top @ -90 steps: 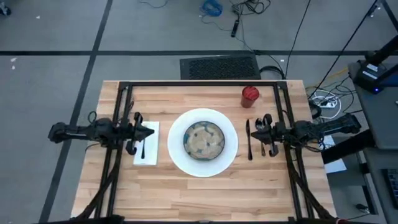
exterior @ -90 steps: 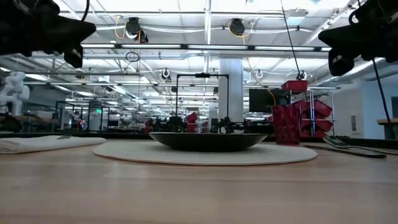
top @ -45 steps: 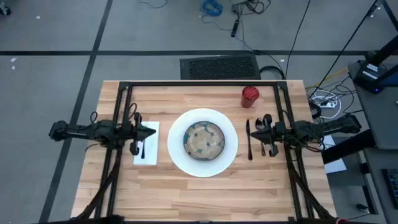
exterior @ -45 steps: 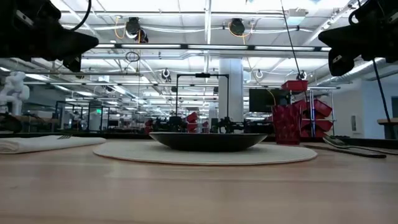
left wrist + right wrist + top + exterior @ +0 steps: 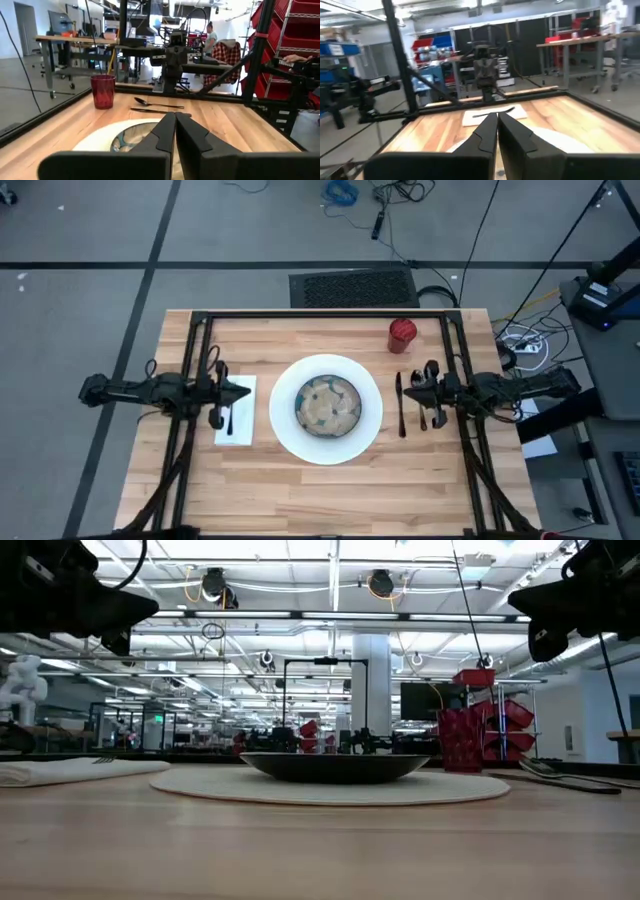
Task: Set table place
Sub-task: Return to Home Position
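On the pale wooden table point(image 5: 330, 490) the bowl point(image 5: 327, 404) sits on the plate point(image 5: 281, 406), the fork point(image 5: 229, 416) on the napkin point(image 5: 243, 432), the knife point(image 5: 399, 405) and spoon point(image 5: 142, 102) opposite and the cup point(image 5: 402, 331) beyond, so with the left gripper point(image 5: 175, 131) and right gripper point(image 5: 496, 131) both pressed together, empty, hovering at the table's sides, only homing seems left.

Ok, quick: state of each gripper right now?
Left gripper: closed, empty, above the napkin.
Right gripper: closed, empty, above the table's right side.

table point(image 5: 330, 495) front: free | centre: plate point(image 5: 284, 418) | edges: rails point(image 5: 320, 314), clearance unclear
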You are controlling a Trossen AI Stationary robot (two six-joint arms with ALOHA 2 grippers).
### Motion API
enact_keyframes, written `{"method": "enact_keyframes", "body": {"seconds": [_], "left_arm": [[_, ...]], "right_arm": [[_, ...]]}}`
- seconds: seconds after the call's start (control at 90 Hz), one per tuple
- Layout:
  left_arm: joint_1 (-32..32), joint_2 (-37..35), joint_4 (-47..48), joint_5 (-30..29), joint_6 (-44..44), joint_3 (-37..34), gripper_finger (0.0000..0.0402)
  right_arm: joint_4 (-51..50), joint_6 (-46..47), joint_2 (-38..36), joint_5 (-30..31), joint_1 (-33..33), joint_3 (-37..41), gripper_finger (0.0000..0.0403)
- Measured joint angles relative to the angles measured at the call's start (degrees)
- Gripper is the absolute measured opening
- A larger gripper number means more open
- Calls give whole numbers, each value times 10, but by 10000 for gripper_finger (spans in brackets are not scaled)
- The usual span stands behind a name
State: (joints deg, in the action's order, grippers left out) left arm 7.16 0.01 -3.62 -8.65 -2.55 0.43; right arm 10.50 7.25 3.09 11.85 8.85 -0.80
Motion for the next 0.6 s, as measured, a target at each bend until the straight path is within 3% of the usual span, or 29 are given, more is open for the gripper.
{"method": "enact_keyframes", "body": {"seconds": [0.267, 0.6], "left_arm": [[0, 0, 0, 0, 0, 0, 0], [0, 0, -1, 1, 0, 0, 0]], "right_arm": [[15, 0, -30, 2, -65, 0, 0], [12, 0, -29, 0, -49, 0, 0]]}}
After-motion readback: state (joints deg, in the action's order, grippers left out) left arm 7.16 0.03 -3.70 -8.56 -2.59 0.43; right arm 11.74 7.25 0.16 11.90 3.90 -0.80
